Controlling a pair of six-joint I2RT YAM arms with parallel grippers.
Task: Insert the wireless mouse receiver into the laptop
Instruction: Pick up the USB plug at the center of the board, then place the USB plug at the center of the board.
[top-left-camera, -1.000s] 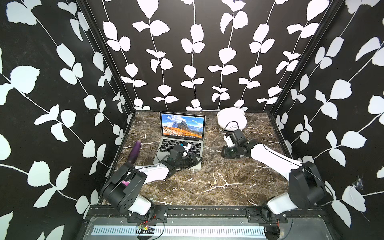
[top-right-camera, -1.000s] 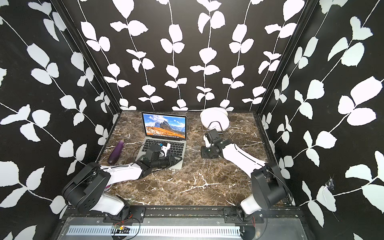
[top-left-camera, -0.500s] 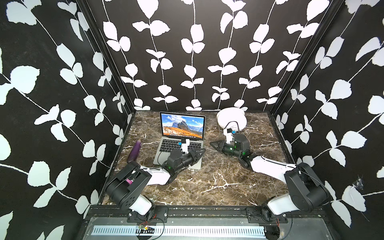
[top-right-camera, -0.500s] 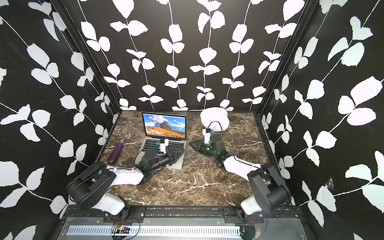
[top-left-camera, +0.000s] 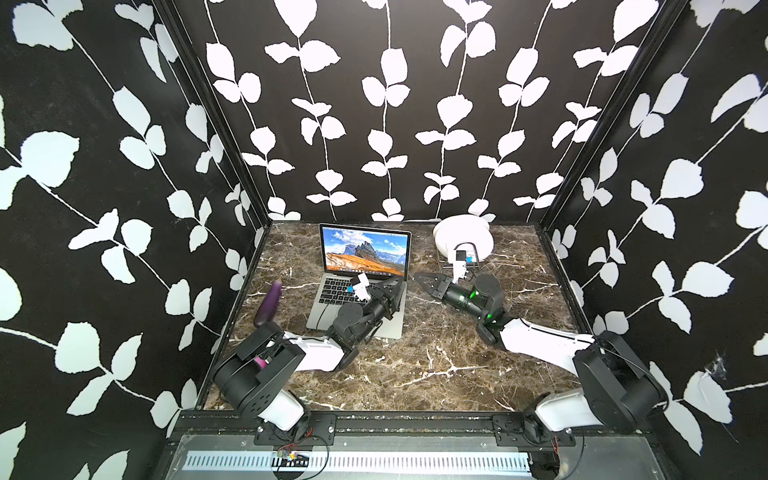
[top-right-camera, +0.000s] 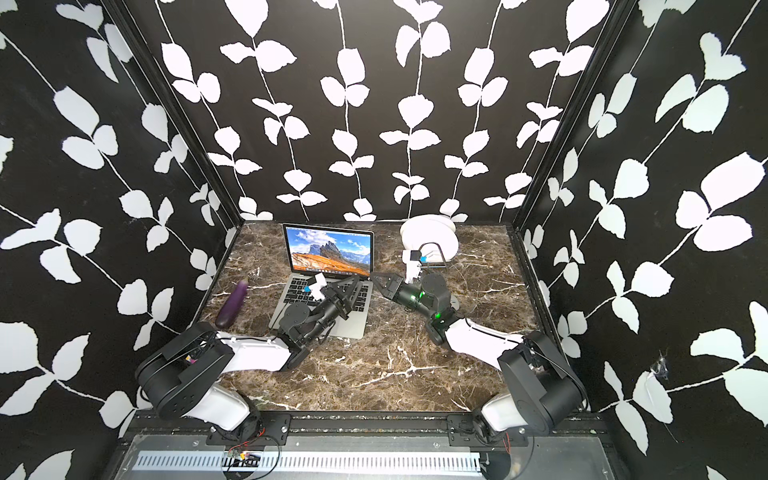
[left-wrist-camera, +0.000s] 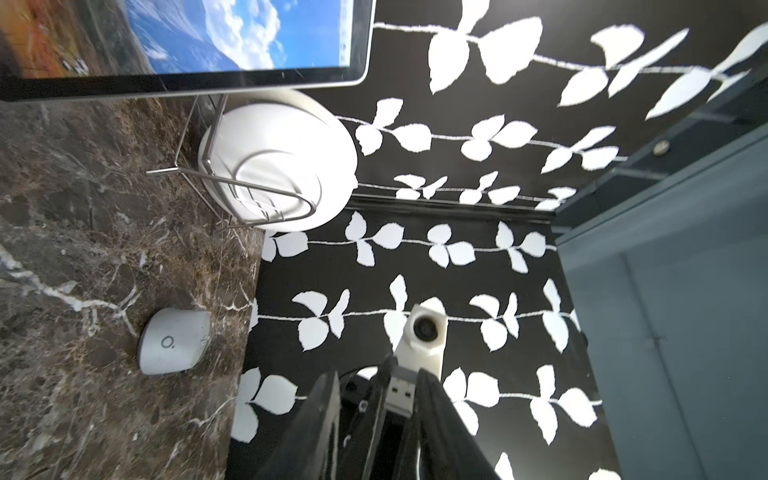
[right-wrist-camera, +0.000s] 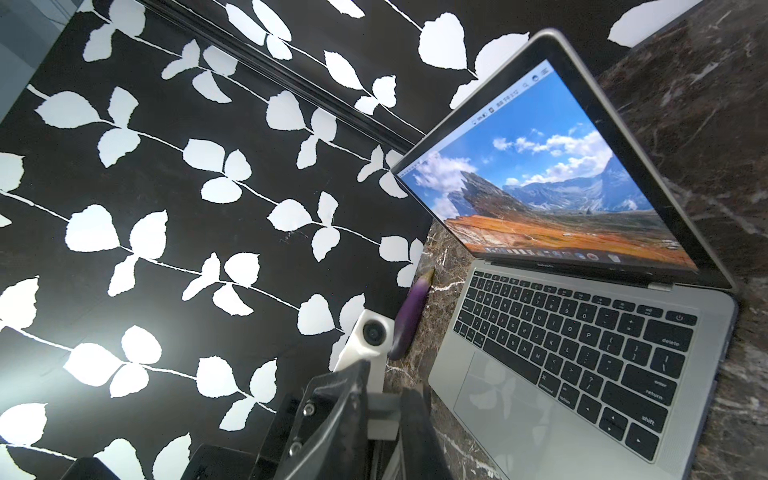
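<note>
At the far left of the table (top-left-camera: 415, 361) a purple aubergine (top-left-camera: 270, 303) is laid beside the laptop (top-left-camera: 361, 253), which is opened toward the arms with its mountain wallpaper lit. In both top views the left tool (top-left-camera: 400, 282) is stretched over the right half of the keyboard, its tip lying at the laptop's right edge. Just past that edge it is met, tip to tip, by the right tool (top-left-camera: 417, 276), and hardly any gap is seen between the two.

The receiver (left-wrist-camera: 400, 392) is found exactly there. In the left wrist view it is pinched between black fingers (left-wrist-camera: 434, 419), its open metal plug turned toward that camera (that is, toward the laptop). The right tool is closed tight on it; in the right wrist view only its small grey end is shown between that tool's fingers. The left tool is partly opened, but whether the receiver is pressed by it as well cannot be told.

Further right, the wireless mouse (left-wrist-camera: 174, 340) is seen lying on the table, touched by nothing, and white plates (top-left-camera: 461, 239) are stood in a wire rack (left-wrist-camera: 249, 195) at the back.
</note>
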